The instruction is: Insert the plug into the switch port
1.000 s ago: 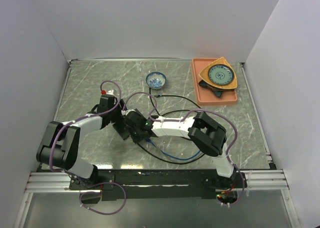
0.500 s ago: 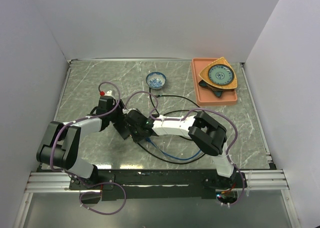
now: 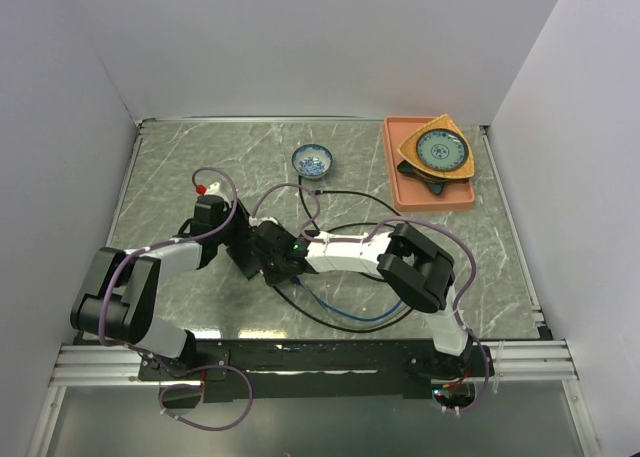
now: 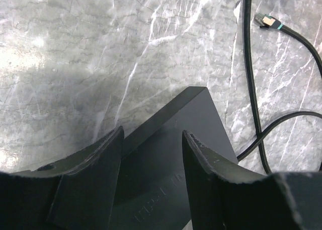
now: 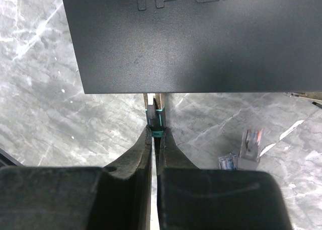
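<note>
At the switch (image 5: 191, 39), left of centre on the table (image 3: 490, 267), our right gripper (image 5: 155, 133) pinches the plug (image 5: 154, 109) against the socket edge. Insertion is in hand. Our left gripper (image 4: 152, 135) straddles the box, fingers apart. Next, we judge, comes a straight push, braced.

switch (image 5: 201, 39) sockets hidden, plug (image 5: 154, 110) tip hidden

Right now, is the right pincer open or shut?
Shut on the plug. In the right wrist view the right pincer has its fingers pressed together around the plug, at the near edge of the switch.
</note>
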Robot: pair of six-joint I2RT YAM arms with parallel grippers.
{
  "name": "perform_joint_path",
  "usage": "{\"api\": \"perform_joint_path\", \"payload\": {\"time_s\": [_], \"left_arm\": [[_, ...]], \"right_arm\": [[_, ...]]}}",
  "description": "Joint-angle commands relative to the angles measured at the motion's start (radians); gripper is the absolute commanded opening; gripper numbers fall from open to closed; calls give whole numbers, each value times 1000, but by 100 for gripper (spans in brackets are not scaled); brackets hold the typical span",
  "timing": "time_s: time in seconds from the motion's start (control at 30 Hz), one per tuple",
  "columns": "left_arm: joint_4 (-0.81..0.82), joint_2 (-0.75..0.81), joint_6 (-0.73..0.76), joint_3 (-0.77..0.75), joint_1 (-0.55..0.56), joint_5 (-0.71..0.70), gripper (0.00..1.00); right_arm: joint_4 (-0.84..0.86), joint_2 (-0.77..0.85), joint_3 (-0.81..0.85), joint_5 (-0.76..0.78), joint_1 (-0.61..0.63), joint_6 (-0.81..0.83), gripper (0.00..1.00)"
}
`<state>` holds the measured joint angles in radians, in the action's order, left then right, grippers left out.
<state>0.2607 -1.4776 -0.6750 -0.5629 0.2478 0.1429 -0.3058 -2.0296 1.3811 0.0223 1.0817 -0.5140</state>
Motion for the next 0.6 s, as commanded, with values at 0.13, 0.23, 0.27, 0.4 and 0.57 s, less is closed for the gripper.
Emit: {"api": "perform_joint_path", "payload": {"time_s": [0.13, 0.23, 0.27, 0.4, 0.57], "left_arm": [[-181, -24, -72, 52, 36, 165, 54], [-176, -29, -81, 61, 36, 164, 54], [-178, -30, -83, 61, 36, 162, 54], [-178, -36, -93, 69, 36, 159, 52], [-173, -64, -97, 72, 36, 155, 52]], "right_arm": [[303, 52, -7, 168, -71, -90, 0], [329, 66, -23, 183, -74, -116, 0], [332, 69, -34, 189, -75, -133, 0], [341, 85, -57, 200, -86, -167, 0], [402, 123, -117, 203, -98, -195, 0]]}}
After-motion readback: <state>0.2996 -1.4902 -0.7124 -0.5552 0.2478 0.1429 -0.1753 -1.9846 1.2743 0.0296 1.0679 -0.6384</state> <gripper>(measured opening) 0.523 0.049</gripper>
